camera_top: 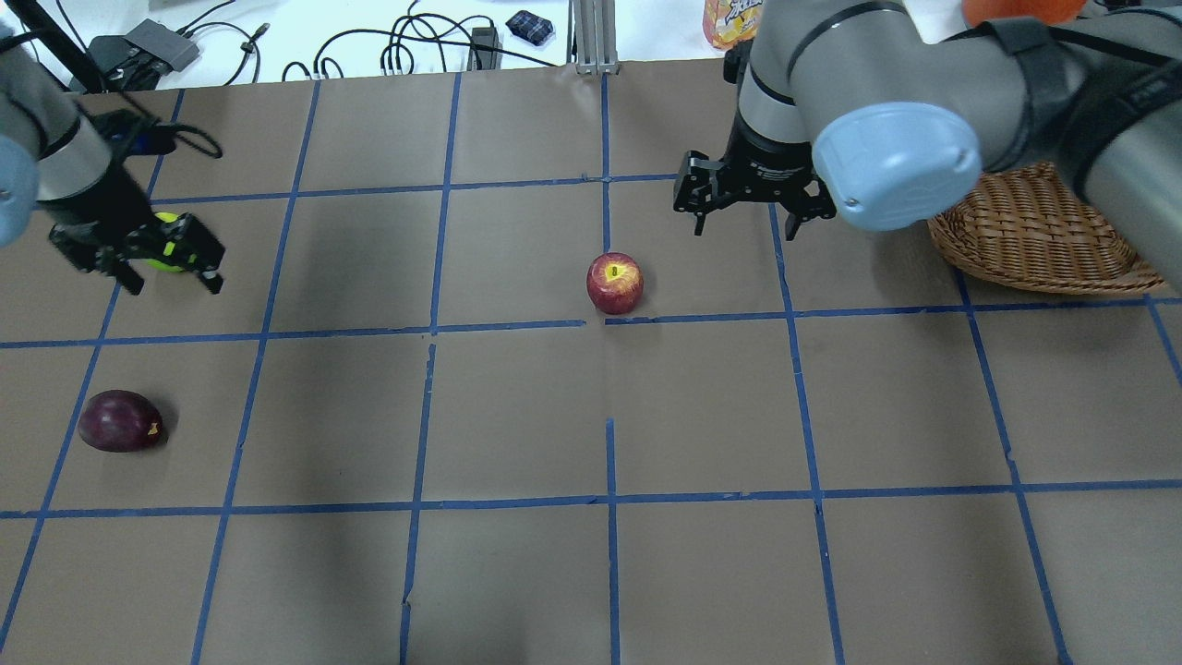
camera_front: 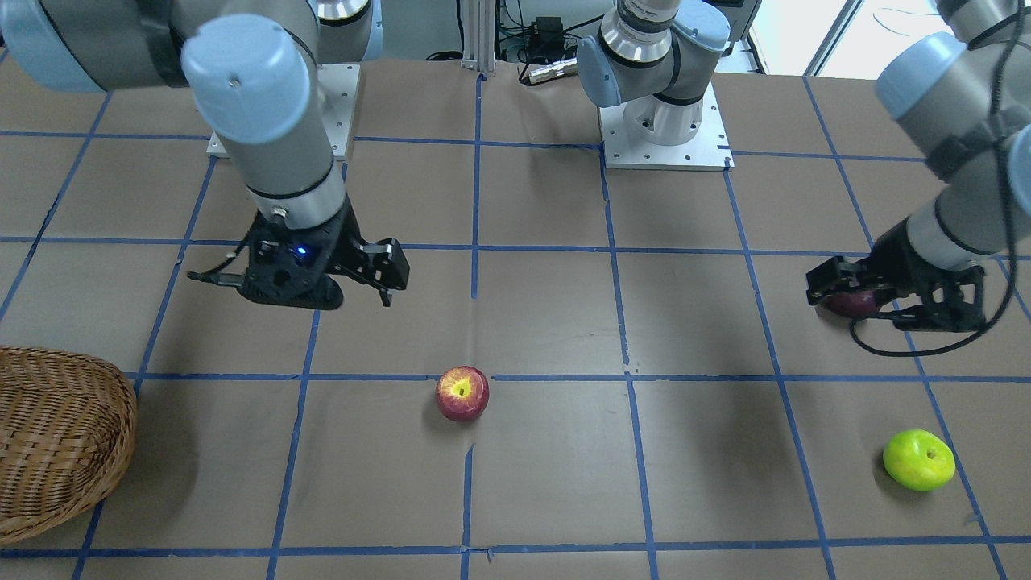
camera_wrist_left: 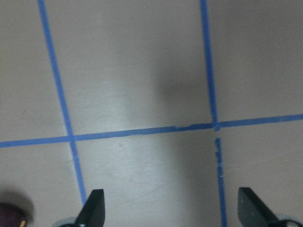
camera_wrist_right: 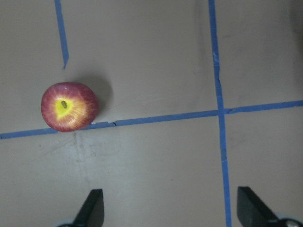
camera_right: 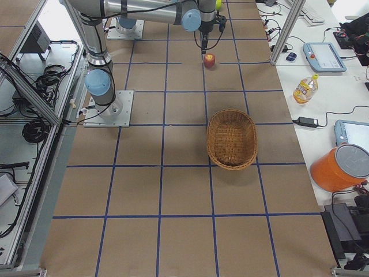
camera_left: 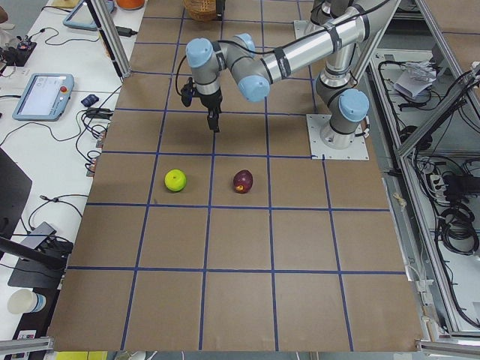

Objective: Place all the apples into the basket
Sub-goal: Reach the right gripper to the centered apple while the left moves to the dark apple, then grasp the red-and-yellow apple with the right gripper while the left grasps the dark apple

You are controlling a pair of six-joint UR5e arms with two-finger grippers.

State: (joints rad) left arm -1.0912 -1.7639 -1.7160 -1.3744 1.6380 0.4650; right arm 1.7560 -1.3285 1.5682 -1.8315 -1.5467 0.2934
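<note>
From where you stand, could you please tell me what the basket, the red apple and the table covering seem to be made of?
The basket: woven wicker or similar cane, light brown, matt; interlaced strands show. The red apple: smooth skin with a slight sheen; real fruit or plastic, I cannot tell. The table covering: probably brown paper, matt; seams show between sheets.

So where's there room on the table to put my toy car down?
Lots of bare table lies along the robot's edge, and between the red apple and the purple apple. It's tighter where the open left gripper hangs near the purple apple and green apple, and where the open right gripper hangs between red apple and basket.
</note>
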